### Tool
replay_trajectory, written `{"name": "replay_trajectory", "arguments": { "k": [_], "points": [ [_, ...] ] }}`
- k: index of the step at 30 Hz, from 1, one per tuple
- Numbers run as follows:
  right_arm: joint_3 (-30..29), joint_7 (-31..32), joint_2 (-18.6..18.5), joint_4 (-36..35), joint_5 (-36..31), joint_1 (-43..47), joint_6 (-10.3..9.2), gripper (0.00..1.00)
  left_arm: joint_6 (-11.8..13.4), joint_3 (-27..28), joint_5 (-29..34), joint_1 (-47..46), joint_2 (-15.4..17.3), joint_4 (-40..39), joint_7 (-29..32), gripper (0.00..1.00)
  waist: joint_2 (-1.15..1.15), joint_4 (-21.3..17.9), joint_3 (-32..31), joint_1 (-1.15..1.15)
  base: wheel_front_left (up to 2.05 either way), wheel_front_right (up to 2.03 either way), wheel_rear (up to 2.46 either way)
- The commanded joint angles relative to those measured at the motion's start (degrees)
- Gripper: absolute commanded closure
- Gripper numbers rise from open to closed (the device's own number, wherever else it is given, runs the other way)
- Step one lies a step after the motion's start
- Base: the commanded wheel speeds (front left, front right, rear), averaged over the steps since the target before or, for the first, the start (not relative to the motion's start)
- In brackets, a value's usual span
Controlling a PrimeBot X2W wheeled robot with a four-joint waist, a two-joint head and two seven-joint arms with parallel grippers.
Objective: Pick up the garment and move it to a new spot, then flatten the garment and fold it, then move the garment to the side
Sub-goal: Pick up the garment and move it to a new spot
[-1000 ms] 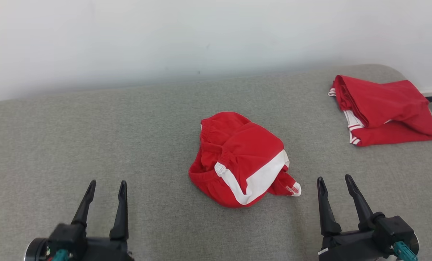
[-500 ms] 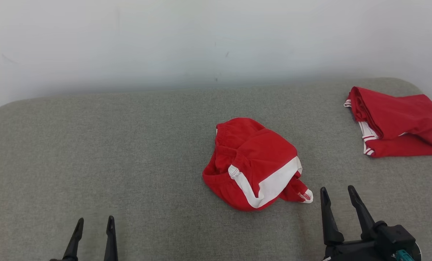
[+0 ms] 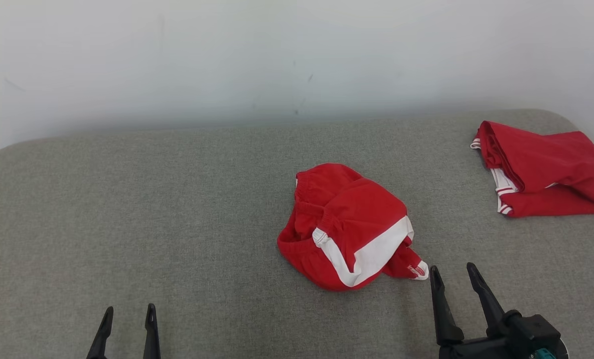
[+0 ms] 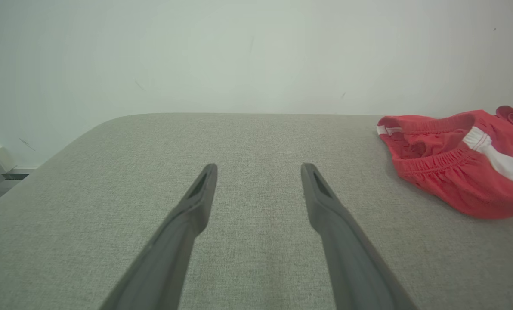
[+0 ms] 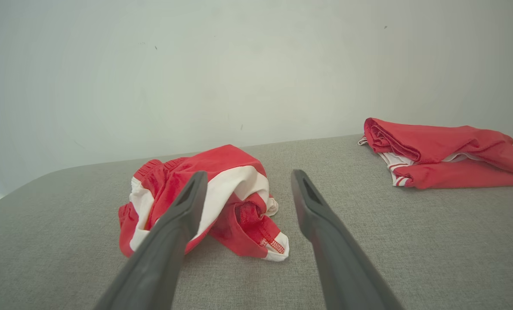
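Observation:
A crumpled red garment (image 3: 349, 224) with a white stripe lies in a heap near the middle of the grey padded surface (image 3: 177, 209). The left wrist view has the garment (image 4: 454, 163) at its right; the right wrist view has the garment (image 5: 222, 193) just ahead. My right gripper (image 3: 452, 279) stands open at the lower right, just right of the heap's nearest corner, nothing between its fingers. Far to the heap's left, at the bottom edge, my left gripper (image 3: 129, 315) is open and empty.
A second red garment (image 3: 541, 167) with white striped trim lies folded at the far right, near the surface's rounded corner, and appears as a folded red garment (image 5: 437, 153) in the right wrist view. A pale wall (image 3: 277, 60) rises behind the surface.
The camera tilted up, shifting everything down and right. My right gripper has drawn a little nearer the heap's corner. The garment lies as before.

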Motion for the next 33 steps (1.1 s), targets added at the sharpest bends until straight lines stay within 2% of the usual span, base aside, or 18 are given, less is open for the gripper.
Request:
{"name": "replay_trajectory", "arguments": {
  "k": [1,10,33],
  "points": [
    [0.11,0.00,0.10,0.10,0.14,0.16,-0.16,0.00,-0.16,0.10,0.37,0.45,-0.10,0.11,-0.16,0.00,0.00,-0.05,-0.01,0.00,0.00,0.00,0.00],
    [-0.07,0.00,0.10,-0.10,-0.01,0.24,-0.16,0.00,0.97,-0.17,-0.69,0.67,-0.13,-0.04,-0.17,0.00,0.00,-0.39,0.07,0.00,0.00,0.00,0.00],
    [-0.42,0.00,0.10,-0.03,0.04,0.25,-0.16,0.00,1.13,0.09,-0.50,-0.02,-0.14,0.49,-0.17,0.00,0.00,-0.70,0.35,0.00,0.00,0.00,0.00]
  ]
}}
